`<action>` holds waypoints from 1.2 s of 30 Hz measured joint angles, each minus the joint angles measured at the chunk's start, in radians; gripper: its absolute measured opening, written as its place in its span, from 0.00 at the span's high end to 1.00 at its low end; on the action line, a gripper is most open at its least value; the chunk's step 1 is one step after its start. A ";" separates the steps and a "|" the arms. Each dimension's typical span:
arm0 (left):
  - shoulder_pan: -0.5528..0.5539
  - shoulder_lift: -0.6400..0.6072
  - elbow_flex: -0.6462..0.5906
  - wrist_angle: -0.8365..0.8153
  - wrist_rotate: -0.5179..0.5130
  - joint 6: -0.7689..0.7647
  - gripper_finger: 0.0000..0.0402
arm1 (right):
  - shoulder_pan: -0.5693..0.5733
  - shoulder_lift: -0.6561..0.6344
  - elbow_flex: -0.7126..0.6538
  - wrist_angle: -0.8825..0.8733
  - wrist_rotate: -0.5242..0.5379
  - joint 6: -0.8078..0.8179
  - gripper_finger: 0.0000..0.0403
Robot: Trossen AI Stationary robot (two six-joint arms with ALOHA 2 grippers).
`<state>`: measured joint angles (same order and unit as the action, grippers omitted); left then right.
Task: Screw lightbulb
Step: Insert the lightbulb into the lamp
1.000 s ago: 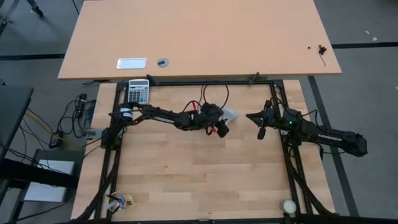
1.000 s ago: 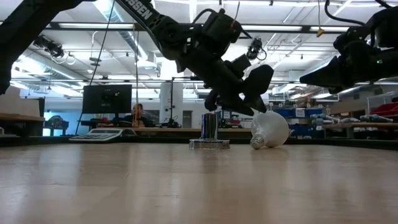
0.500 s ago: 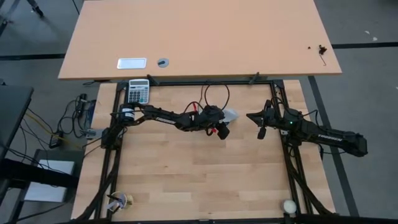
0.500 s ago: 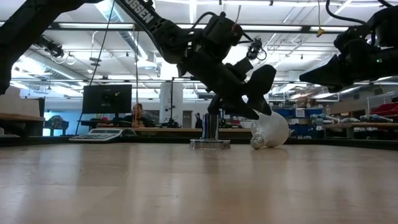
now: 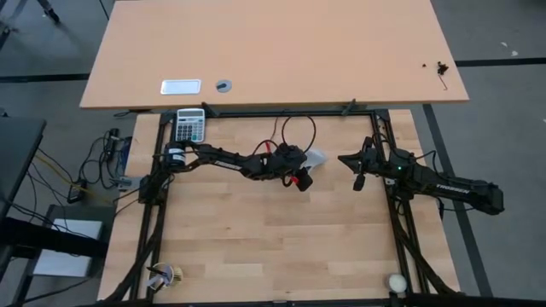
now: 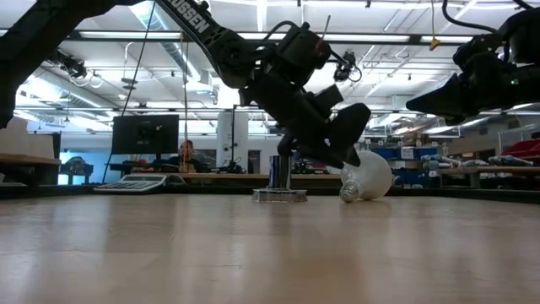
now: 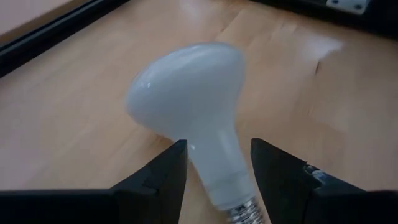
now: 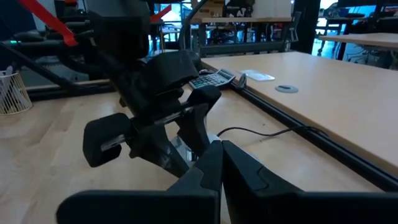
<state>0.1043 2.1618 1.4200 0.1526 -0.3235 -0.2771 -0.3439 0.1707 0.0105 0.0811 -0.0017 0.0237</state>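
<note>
The white lightbulb (image 7: 186, 93) lies on its side on the wooden table, its dome pointing away from my left gripper and its grey screw base (image 7: 245, 214) toward it. It also shows in the high view (image 5: 317, 158) and the low view (image 6: 371, 176). My left gripper (image 7: 217, 174) is open and low over the bulb, one finger on each side of its narrow neck; I see no touch. The silver socket (image 6: 278, 190) stands just left of the bulb. My right gripper (image 5: 357, 177) hovers shut to the bulb's right, above the table.
A calculator (image 5: 189, 125) lies at the table's far left. A cream ball (image 5: 397, 281) sits at the near right corner, and a small object (image 5: 166, 275) at the near left. A black cord (image 5: 294, 128) loops behind the socket. A person (image 6: 186, 152) sits far behind the table.
My left gripper has come down toward the lightbulb and tipped lower, so that its open fingers now stand beside the bulb's neck. The bulb has stayed where it lay.
</note>
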 joint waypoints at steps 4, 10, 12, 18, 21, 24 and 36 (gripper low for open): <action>0.002 -0.010 -0.003 -0.020 -0.004 0.038 0.54 | 0.000 0.000 0.000 0.000 0.000 0.000 0.96; 0.011 -0.027 0.012 -0.007 0.130 -0.073 0.54 | 0.000 0.000 0.000 0.000 0.000 0.000 0.96; -0.003 -0.027 0.029 0.006 0.187 -0.130 0.54 | 0.000 0.000 0.000 0.000 0.000 0.000 0.96; -0.058 -0.025 0.040 0.000 -0.007 -0.151 0.54 | 0.000 0.000 0.000 0.000 0.000 0.000 0.96; -0.063 -0.025 0.040 -0.004 0.011 -0.151 0.54 | 0.000 0.000 0.000 0.000 0.000 0.000 0.96; -0.077 -0.025 0.041 -0.006 0.073 -0.154 0.54 | 0.000 0.000 0.000 0.000 0.000 0.000 0.96; -0.048 -0.025 0.042 -0.298 -0.017 -0.122 0.54 | 0.000 0.000 0.000 0.000 0.000 0.000 0.96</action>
<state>0.0565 2.1368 1.4616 -0.1458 -0.3400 -0.3989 -0.3439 0.1710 0.0108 0.0809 -0.0017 0.0236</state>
